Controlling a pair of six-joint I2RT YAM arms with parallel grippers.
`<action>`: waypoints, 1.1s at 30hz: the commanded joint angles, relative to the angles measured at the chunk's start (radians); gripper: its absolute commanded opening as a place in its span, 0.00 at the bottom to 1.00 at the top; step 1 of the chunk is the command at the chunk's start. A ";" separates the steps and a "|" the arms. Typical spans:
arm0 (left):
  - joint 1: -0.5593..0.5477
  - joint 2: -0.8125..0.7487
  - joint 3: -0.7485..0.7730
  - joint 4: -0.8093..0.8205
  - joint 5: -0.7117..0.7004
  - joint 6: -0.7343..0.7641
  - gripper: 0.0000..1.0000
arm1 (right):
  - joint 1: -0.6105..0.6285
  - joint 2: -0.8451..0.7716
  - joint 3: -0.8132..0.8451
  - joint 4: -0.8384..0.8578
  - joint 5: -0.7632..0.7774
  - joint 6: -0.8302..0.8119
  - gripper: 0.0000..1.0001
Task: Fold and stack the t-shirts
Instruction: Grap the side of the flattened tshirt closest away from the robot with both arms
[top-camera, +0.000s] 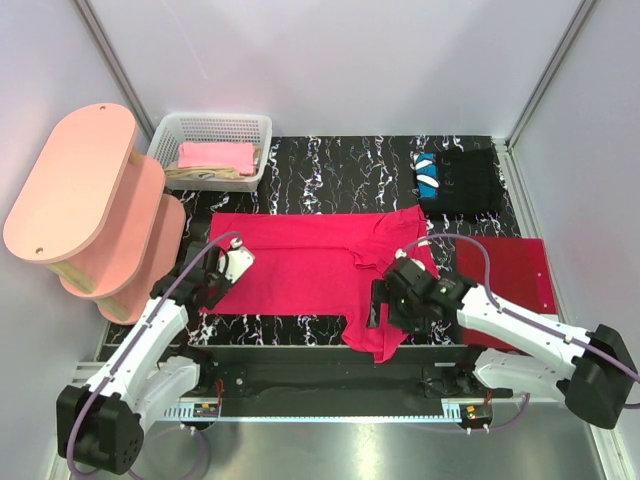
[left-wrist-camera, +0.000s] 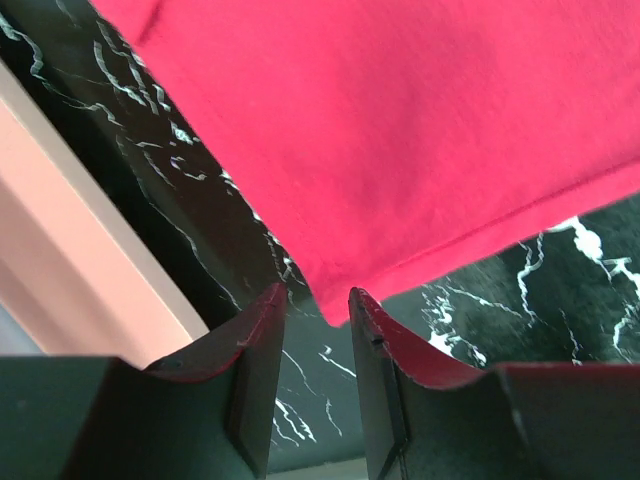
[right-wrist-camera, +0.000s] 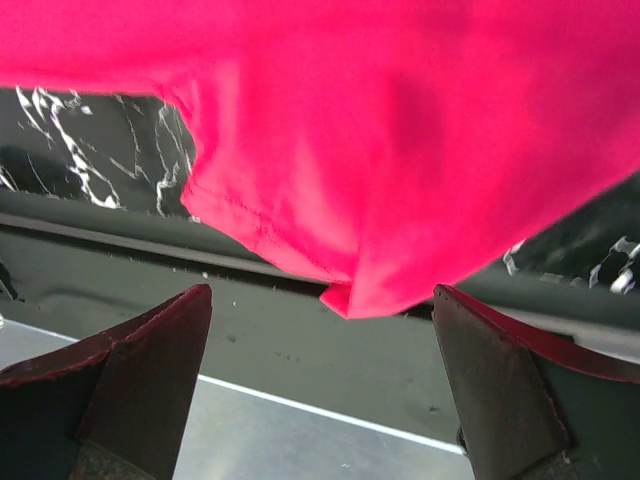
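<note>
**Clerk:** Entry one: left end effector (left-wrist-camera: 316, 296)?

**Checker:** Jaws a narrow gap apart, clamping nothing. The near-left hem corner of the crimson-red soft cloth short-sleeved t-shirt (left-wrist-camera: 400, 150) lies right at its tips.

**Clerk:** Right end effector (right-wrist-camera: 322, 298)?

**Checker:** Jaws spread wide, empty. Another hemmed corner of the same shirt hangs just ahead, between them.

**Clerk:** Shirt, location?

**Checker:** Spread across the middle of the black white-veined bench (top-camera: 330, 160). The left part is flat and the right part rumpled, with one flap draped over the near edge.

**Clerk:** Handling?

**Checker:** Judged light and limp, and it should sag or crease if lifted at one point. Take it by the two hem corners together, pinching cloth only.

**Clerk:** Edges, room?

**Checker:**
- Near: the edge drops to a metal rail (top-camera: 330, 412).
- Left: a pink tiered oval shelf (top-camera: 80, 190) stands near the left arm.
- Far left: a white lattice basket (top-camera: 165, 135) holds a folded pink tee (top-camera: 215, 157) over a beige tee (top-camera: 200, 176).
- Far right: a black tee with blue-white patch (top-camera: 470, 180).
- Right: a flat dark-red rectangle (top-camera: 505, 275) lies just beside the shirt.
- Open room: the far strip between basket and black tee looks freest for carrying a fold over.
</note>
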 joint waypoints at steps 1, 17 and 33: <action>-0.001 0.010 0.006 0.060 0.031 0.013 0.37 | 0.091 -0.070 -0.016 0.041 0.087 0.198 1.00; -0.002 0.178 -0.087 0.176 0.014 0.079 0.37 | 0.225 -0.093 -0.189 0.081 0.153 0.415 0.96; 0.018 0.382 -0.141 0.396 -0.052 0.132 0.40 | 0.225 0.057 -0.169 0.192 0.160 0.395 0.70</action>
